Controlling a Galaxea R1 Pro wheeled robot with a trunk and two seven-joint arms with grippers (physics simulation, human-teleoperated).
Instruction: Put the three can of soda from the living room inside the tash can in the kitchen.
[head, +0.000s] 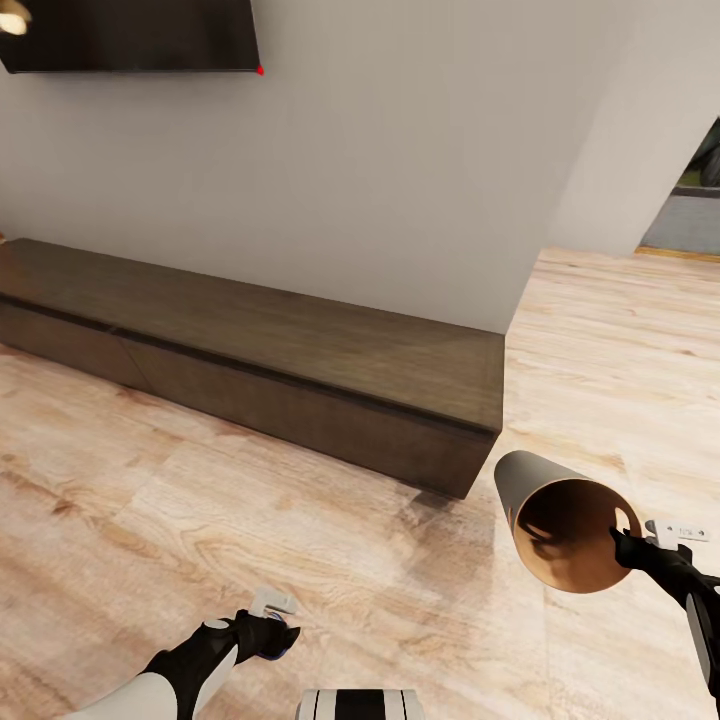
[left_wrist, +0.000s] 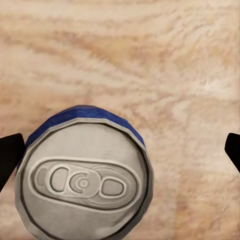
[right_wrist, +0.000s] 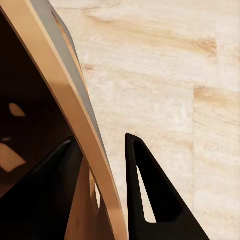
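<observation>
— Where's the bin?
— Right gripper (head: 628, 545) pinches the tilted bin's (head: 560, 515) rim, near right, above the floor (head: 300, 520).
— And the can?
— Between the left gripper's open fingers, near left; its top (left_wrist: 84, 184) faces the wrist camera.

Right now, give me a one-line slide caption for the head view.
Right gripper holds the tilted trash can by its rim over wood floor, beside a low dark cabinet.

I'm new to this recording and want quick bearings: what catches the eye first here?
The trash can, tipped on its side with its brown inside facing the camera, is held by its rim in the right gripper above the wood floor. The left gripper is open around a soda can, blue-sided with a silver top. Behind runs a long dark low cabinet.
</observation>
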